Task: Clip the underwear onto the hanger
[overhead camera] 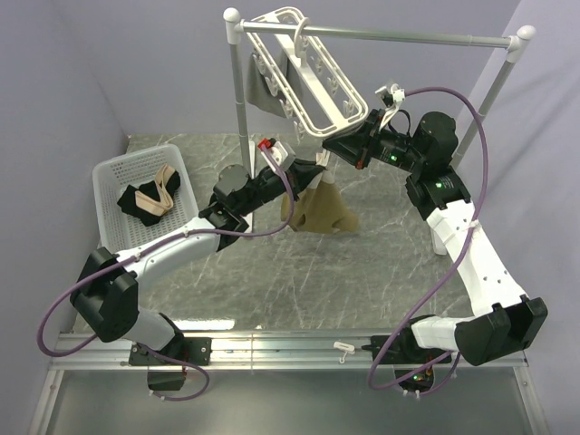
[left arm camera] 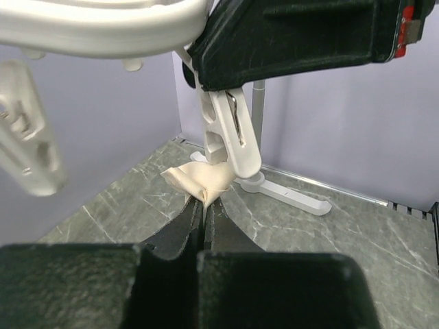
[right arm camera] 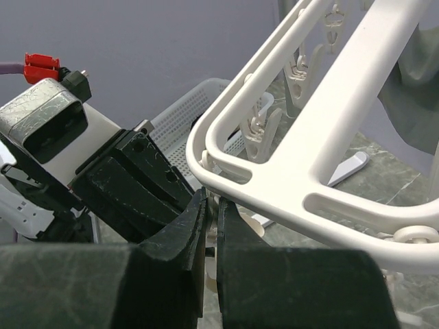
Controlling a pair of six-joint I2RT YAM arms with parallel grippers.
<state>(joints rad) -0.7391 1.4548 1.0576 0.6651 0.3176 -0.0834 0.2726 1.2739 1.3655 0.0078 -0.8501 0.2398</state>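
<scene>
The tan underwear (overhead camera: 323, 210) hangs down over the table from its top corner, which my left gripper (overhead camera: 318, 162) is shut on. In the left wrist view the gripper (left arm camera: 204, 205) pinches that pale fabric corner (left arm camera: 197, 179) right under a dangling white clip (left arm camera: 230, 133). The white hanger (overhead camera: 313, 68) hangs tilted from the rail. My right gripper (overhead camera: 334, 149) sits at its lower end. In the right wrist view that gripper (right arm camera: 212, 203) is shut on the clip just below the corner of the hanger frame (right arm camera: 322, 164). The clip's tip touches the fabric.
The silver rail stand (overhead camera: 408, 38) spans the back, and its foot (left arm camera: 288, 195) lies on the marble table. A grey garment (overhead camera: 263, 86) hangs behind the hanger. A white basket (overhead camera: 116, 177) at the left holds black and beige cloth (overhead camera: 149, 199).
</scene>
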